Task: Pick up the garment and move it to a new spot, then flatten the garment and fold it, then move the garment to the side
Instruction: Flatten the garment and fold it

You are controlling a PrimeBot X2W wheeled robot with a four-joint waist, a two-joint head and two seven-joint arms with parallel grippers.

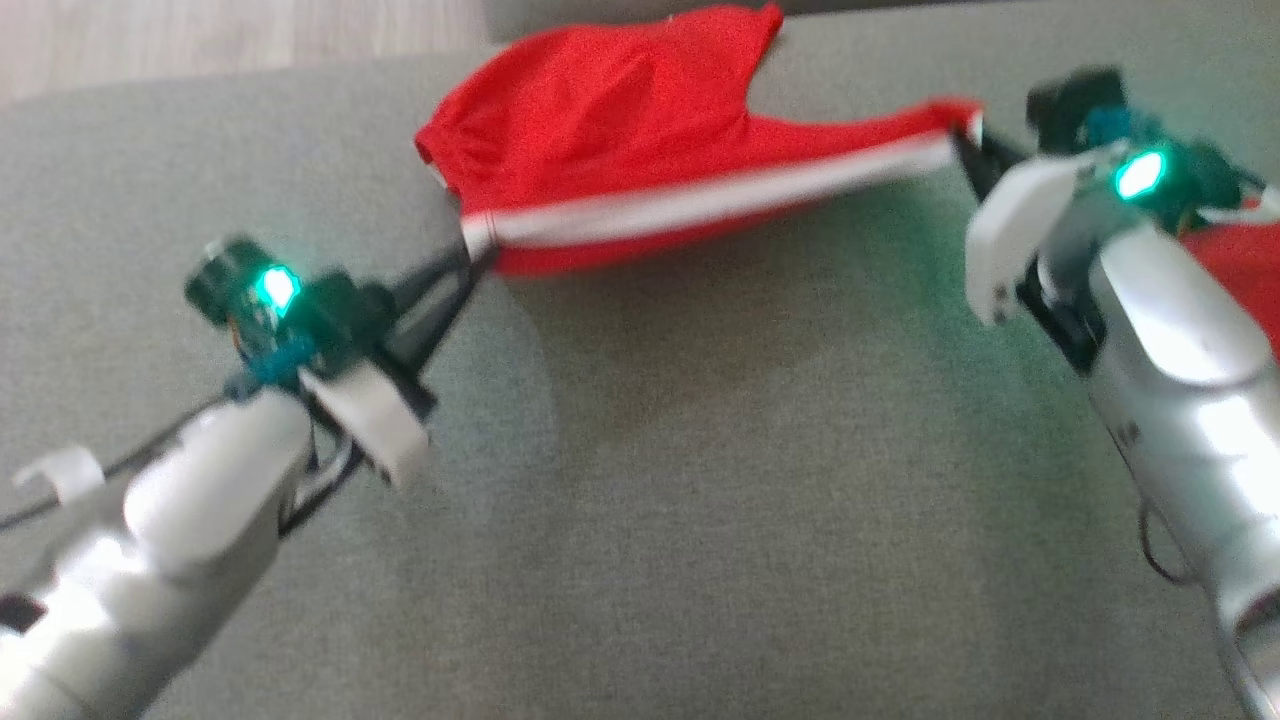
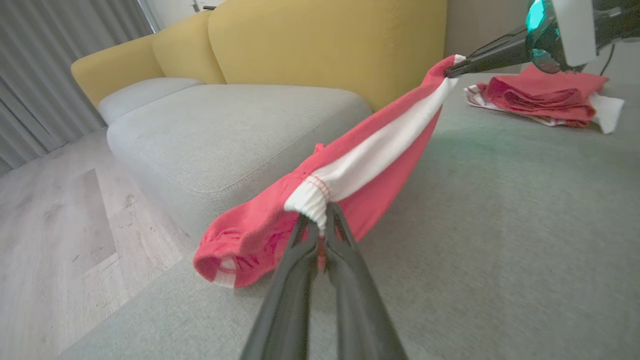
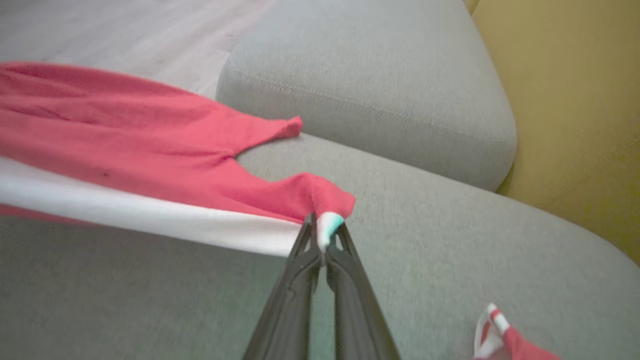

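Note:
The garment (image 1: pixel 620 120) is red with a white stripe along one edge, and hangs stretched above the grey cushion between my two grippers. My left gripper (image 1: pixel 468 258) is shut on the gathered white cuff at the garment's left end; the left wrist view has the garment (image 2: pixel 370 150) running away from that left gripper (image 2: pixel 321 220). My right gripper (image 1: pixel 962 140) is shut on the other end of the striped edge. From the right wrist, the garment (image 3: pixel 130 145) trails off to the left of the right gripper (image 3: pixel 324 231), its far part resting on the cushion.
A grey sofa cushion (image 1: pixel 700 480) spreads under both arms. A second grey cushion (image 2: pixel 225 130) and yellow backrests (image 2: pixel 325 45) lie beyond. A folded red and white cloth pile (image 2: pixel 545 97) sits on the cushion near my right arm. Wooden floor (image 2: pixel 55 225) borders the sofa.

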